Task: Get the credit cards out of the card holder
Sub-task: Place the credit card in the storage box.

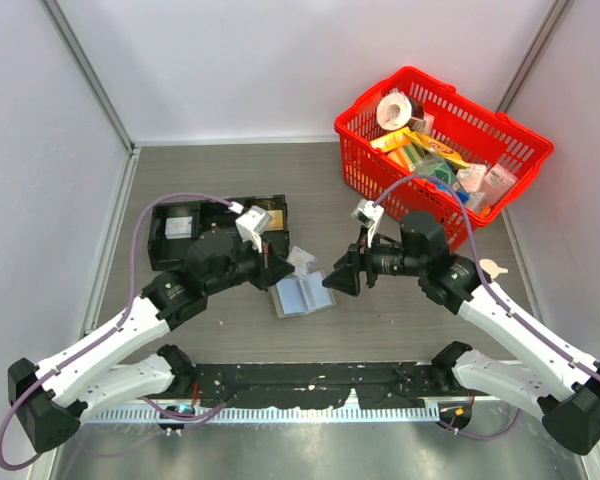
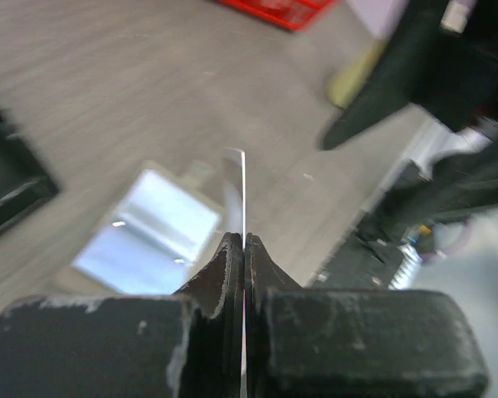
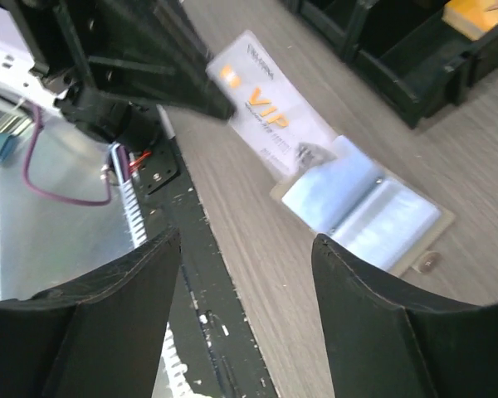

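Worktop (image 1: 220, 170): grey wood-grain, carries everything. Red basket (image 1: 520, 135): well beyond the card holder on the far right, full of mixed goods, not part of the job. Black tray (image 1: 165, 250): far-left of the holder, behind the left arm.

Card holder (image 1: 305, 297): lies flat and open on the worktop between the two arm tips, pale blue clear-pocket panels facing up.

Card (image 3: 261, 108): whitish with orange "VIP" print, on the holder's far-left side. One end overlaps the holder's edge in view, but that end is fully out of the pocket.

Left pincer (image 2: 244, 242): pressed together on the card. The left wrist view shows the card edge-on as a thin bright line running out from between the tips. It sits just left of the holder.

Right pincer (image 3: 247, 240): spread wide and holding nothing. It hovers just right of the holder and is aimed at it.

Step, as a judgement: one card already out of the holder and held up by the left arm, with the right arm standing by. Whether more cards sit in the pockets is not readable.

Next move likely calls for carrying the card away from the holder, then setting it in the black tray.
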`<state>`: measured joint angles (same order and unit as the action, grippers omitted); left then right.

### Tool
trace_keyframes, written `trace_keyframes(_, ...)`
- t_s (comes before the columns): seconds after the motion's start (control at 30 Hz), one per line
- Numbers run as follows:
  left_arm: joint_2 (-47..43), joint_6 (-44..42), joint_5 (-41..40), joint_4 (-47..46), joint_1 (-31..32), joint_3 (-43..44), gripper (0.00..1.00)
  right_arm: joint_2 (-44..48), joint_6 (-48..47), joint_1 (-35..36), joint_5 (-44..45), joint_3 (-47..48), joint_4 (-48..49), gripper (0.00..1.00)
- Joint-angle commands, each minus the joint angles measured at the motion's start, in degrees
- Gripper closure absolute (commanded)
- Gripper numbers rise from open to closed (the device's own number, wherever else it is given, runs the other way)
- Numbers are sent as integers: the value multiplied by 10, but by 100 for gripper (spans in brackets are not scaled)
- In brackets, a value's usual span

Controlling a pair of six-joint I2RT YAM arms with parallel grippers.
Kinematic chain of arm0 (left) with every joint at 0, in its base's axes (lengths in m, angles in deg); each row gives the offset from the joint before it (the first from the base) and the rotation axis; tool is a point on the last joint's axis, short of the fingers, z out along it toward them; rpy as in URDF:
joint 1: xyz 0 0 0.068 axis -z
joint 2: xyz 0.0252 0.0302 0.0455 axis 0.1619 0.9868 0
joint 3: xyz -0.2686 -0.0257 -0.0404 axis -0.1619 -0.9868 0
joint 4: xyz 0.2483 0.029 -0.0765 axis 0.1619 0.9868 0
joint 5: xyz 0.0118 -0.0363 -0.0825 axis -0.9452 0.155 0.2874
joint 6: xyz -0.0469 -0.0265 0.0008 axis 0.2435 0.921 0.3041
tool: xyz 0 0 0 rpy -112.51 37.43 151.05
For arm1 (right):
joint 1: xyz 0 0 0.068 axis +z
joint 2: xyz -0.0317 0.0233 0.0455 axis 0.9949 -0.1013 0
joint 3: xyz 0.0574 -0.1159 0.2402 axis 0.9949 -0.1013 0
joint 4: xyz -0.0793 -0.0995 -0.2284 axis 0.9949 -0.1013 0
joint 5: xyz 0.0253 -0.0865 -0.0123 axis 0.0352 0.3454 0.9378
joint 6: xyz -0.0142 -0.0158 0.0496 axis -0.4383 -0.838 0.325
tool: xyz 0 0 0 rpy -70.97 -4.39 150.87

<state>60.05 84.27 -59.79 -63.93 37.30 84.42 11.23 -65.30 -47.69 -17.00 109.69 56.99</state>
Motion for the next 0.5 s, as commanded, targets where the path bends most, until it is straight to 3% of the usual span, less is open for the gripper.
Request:
trace_keyframes(0.0,-10,11,-167,73,-46,47,100,35,16,4,106,-6,7,28)
trace_keyframes(0.07,-10,11,-225,125,-71,67,100,42,16,3,135,-15,9,27)
trace_keyframes(0.2,-8,17,-295,226,-182,113,100,48,16,5,166,-32,12,27)
trace_keyframes(0.33,0,-10,-286,273,-317,154,100,57,21,4,179,-48,21,20)
trace_keyframes(0.47,51,-23,-221,278,-448,190,100,76,24,4,177,-62,31,20)
